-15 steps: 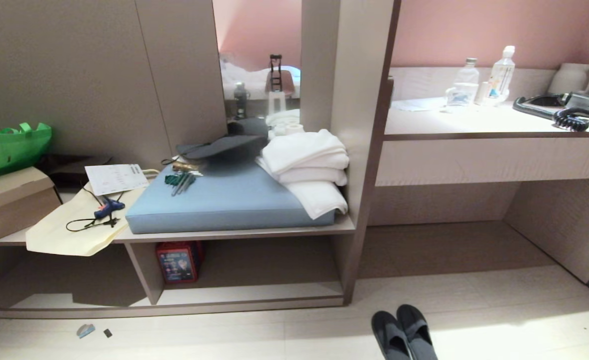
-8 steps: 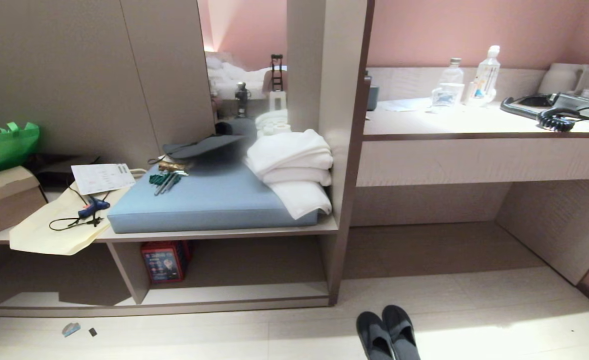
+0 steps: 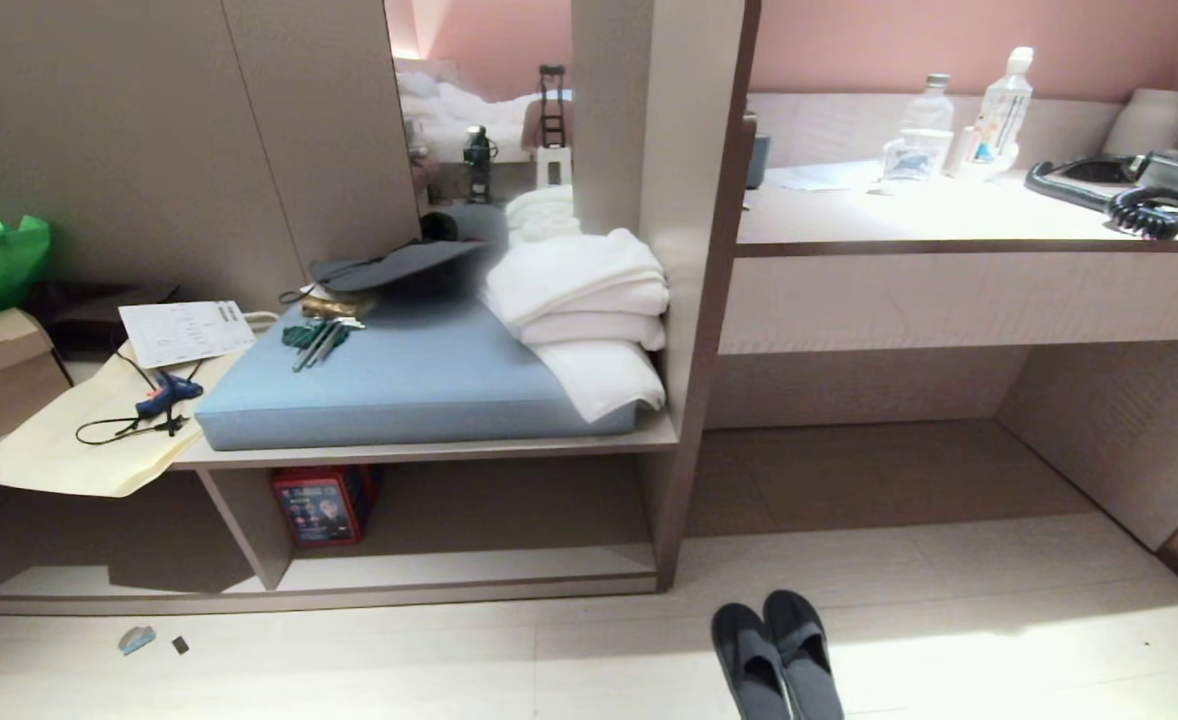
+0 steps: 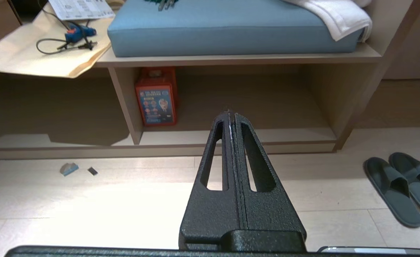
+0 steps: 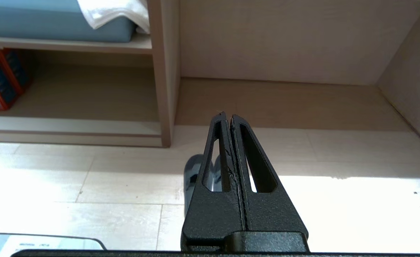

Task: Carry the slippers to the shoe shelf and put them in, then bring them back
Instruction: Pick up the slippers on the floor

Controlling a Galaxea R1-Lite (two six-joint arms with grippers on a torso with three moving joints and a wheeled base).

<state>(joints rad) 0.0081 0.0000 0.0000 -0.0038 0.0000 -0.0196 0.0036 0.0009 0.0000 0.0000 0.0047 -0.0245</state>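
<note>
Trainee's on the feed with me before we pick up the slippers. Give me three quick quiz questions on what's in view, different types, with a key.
1. True or false: the slippers lie side by side on the floor, outside the shoe shelf.
2. What stands in the shelf's right compartment?
A. a red box
B. a towel
C. a bottle
3. Fill in: both the left gripper and the right gripper are ____ and hold nothing.

Key: 1 true; 2 A, the red box beside the divider; 3 shut.
</note>
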